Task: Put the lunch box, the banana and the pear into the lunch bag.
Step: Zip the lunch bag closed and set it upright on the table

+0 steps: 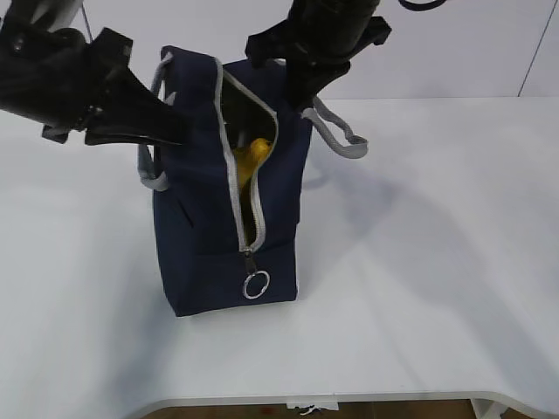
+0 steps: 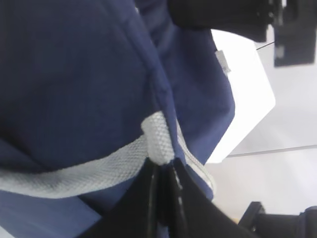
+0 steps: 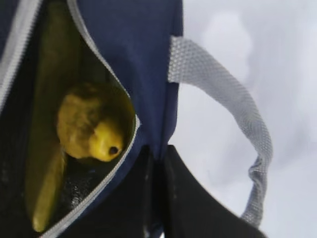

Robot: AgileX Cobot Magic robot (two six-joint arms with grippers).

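The right pincer [image 3: 157, 198] has its two dark fingers pressed together on the navy fabric edge of the lunch bag [image 1: 210, 236], just beside the zipper [image 1: 240, 188] and near the root of one grey handle [image 3: 233, 104]; the left pincer [image 2: 163, 198] is likewise closed, nipping the bag's cloth right where the other grey handle [image 2: 74, 173] is sewn on; held from opposite sides like this, the two grips seem meant to keep the soft bag standing and its mouth spread so that things can drop in. Nearest in the exterior view, the zipper's ring pull [image 1: 256, 285] hangs low on the bag's front, the zipper open above it; the bag stands upright on the white tabletop [image 1: 437, 262]. Deeper in, through the opening, the pear [image 3: 89, 130] lies inside with its stub end toward the right wrist camera, and the banana [image 3: 47, 148] runs lengthwise beside it along the inner wall; both fruits are therefore already in the bag. The lunch box shows in no view; I cannot tell whether it lies under the fruit. No brand, label or legible writing appears on the bag, the arms or the tabletop.
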